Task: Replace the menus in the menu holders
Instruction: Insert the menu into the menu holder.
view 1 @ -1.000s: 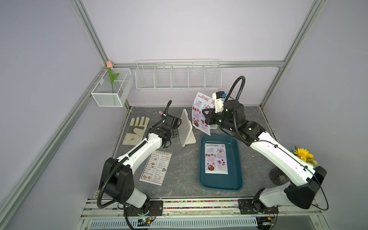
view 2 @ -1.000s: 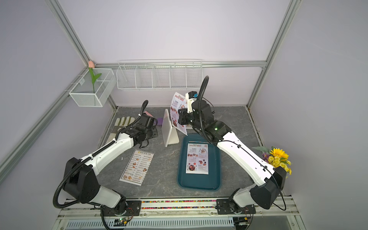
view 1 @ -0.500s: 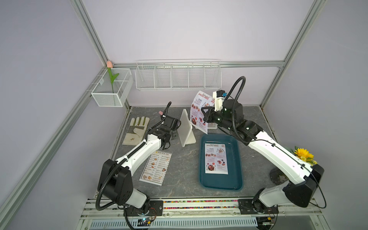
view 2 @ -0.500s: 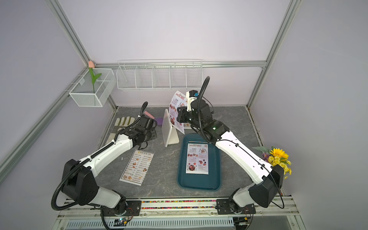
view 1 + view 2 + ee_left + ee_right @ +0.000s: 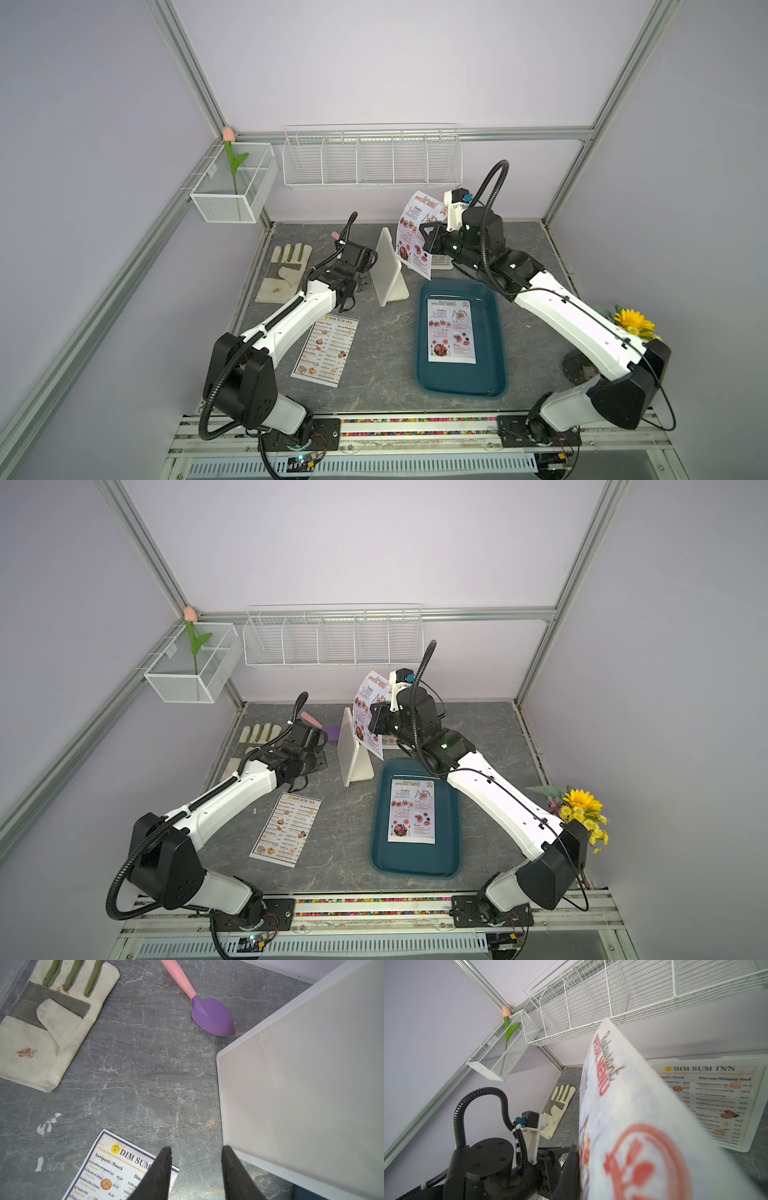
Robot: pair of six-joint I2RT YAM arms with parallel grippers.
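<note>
My right gripper (image 5: 428, 246) is shut on a red-headed "SPECIAL MENU" sheet (image 5: 415, 237), held upright in the air at the back centre. The sheet (image 5: 633, 1126) fills much of the right wrist view and hides one finger. Just left of it stands an empty white menu holder (image 5: 390, 270). My left gripper (image 5: 196, 1153) hovers open beside the holder's lower corner (image 5: 301, 1084), with nothing between its fingers. Behind the right arm a second menu holder (image 5: 716, 1101) carries a "DIM SUM INN" menu. Another "DIM SUM INN" menu (image 5: 326, 351) lies flat on the table. A second "SPECIAL MENU" (image 5: 451, 330) lies in the tray.
The dark teal tray (image 5: 494, 332) sits front right of centre. A work glove (image 5: 284, 266) lies at the back left, with a purple trowel (image 5: 212, 1016) on a pink handle next to it. White wire baskets (image 5: 372, 160) hang on the back wall. Yellow flowers (image 5: 631, 322) stand at the right edge.
My right arm has carried the held menu slightly left, closer to the empty holder. The left arm has barely shifted.
</note>
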